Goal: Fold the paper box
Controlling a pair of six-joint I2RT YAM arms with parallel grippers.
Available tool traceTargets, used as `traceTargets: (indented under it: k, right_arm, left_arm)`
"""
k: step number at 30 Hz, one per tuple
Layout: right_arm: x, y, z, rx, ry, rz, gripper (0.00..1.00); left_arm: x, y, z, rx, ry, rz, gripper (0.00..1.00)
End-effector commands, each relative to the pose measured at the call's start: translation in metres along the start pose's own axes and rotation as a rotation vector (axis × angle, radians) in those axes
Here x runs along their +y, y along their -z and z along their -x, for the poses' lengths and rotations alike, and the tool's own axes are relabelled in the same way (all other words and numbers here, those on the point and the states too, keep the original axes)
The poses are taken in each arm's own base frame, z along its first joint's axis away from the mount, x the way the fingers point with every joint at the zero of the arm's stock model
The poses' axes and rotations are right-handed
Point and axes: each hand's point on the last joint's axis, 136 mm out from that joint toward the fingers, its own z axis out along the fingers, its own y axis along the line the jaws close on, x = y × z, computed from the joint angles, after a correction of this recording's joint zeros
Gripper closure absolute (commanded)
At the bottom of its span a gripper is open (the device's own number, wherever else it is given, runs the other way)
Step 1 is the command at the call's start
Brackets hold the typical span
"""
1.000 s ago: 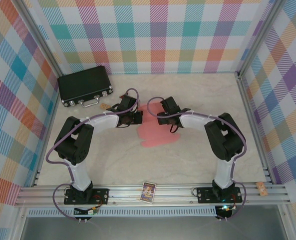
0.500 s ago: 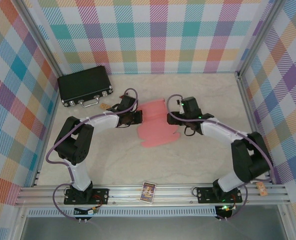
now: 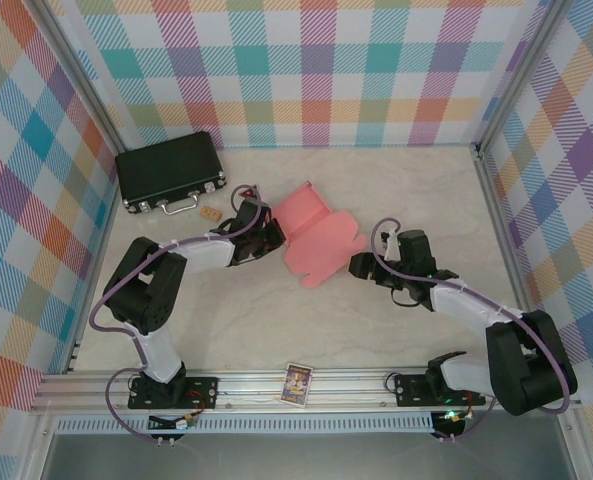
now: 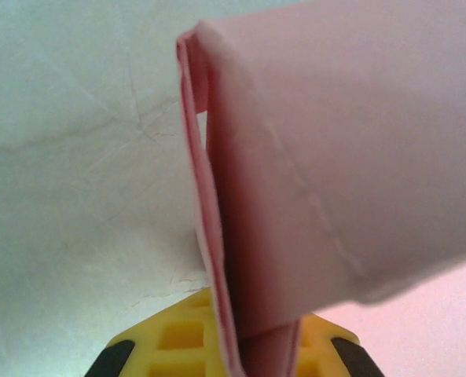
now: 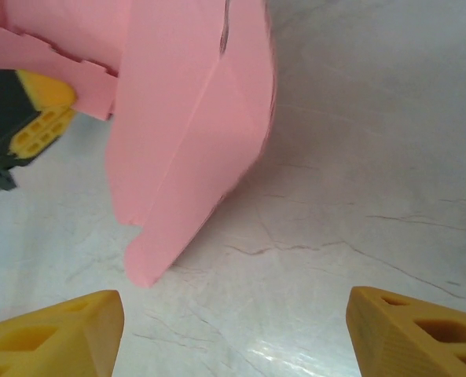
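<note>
Nearest, on the aluminium rail at the table's front edge, a small picture card (image 3: 298,383) lies between the two arm bases. Farther in, the right gripper (image 3: 362,265) sits low over the table (image 3: 416,190). Its yellow fingers (image 5: 60,326) are spread wide with nothing between them, and bare marbled surface shows in the gap. The rounded flap of the paper box (image 3: 321,240) ends near this gripper without touching it. The box lies near the table's middle, between the two grippers. It is a partly folded salmon-pink sheet with one panel raised at its far left end. The left gripper (image 3: 273,238) is clamped tight on the box's left edge, and its wrist view shows doubled cardboard layers pinched between yellow fingertips. Beyond, a small tan piece (image 3: 212,214) lies on the table. A black case (image 3: 169,170) with metal latches rests towards the far-left corner.
</note>
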Motion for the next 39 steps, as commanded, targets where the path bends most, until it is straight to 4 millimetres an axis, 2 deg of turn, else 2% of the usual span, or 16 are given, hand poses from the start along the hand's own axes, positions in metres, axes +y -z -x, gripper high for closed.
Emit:
traceTargets:
  k: [1, 4, 11, 18, 23, 32, 35, 37, 39]
  right_arm:
    - [0.022, 0.0, 0.019, -0.086, -0.031, 0.134, 0.27]
    - [0.024, -0.003, 0.027, -0.141, -0.057, 0.172, 0.29]
    - [0.042, -0.018, 0.037, -0.138, -0.054, 0.272, 0.4]
    - [0.055, -0.035, 0.043, -0.114, -0.033, 0.303, 0.42]
    - [0.059, -0.043, 0.044, -0.097, -0.025, 0.295, 0.53]
    - [0.05, -0.052, 0.04, -0.073, -0.014, 0.175, 0.8]
    - [0.047, -0.052, 0.041, -0.069, -0.012, 0.134, 0.86]
    - [0.044, -0.051, 0.041, -0.059, -0.009, 0.096, 0.88]
    - [0.043, -0.049, 0.042, -0.055, -0.001, 0.069, 0.88]
  left_arm:
    - [-0.018, 0.011, 0.007, -0.039, 0.127, -0.076, 1.0]
    - [-0.022, 0.013, 0.008, -0.05, 0.189, -0.116, 1.0]
    - [-0.025, 0.014, 0.007, -0.054, 0.279, -0.166, 1.0]
    - [-0.028, 0.012, 0.006, -0.043, 0.3, -0.187, 1.0]
    - [-0.026, 0.01, 0.004, -0.039, 0.318, -0.194, 1.0]
    - [-0.025, 0.006, 0.0, -0.026, 0.343, -0.212, 1.0]
    - [-0.025, 0.004, -0.002, -0.018, 0.352, -0.218, 0.99]
    - [-0.024, 0.003, -0.002, -0.017, 0.359, -0.216, 0.86]
    - [-0.024, 0.003, -0.002, -0.019, 0.359, -0.217, 0.78]
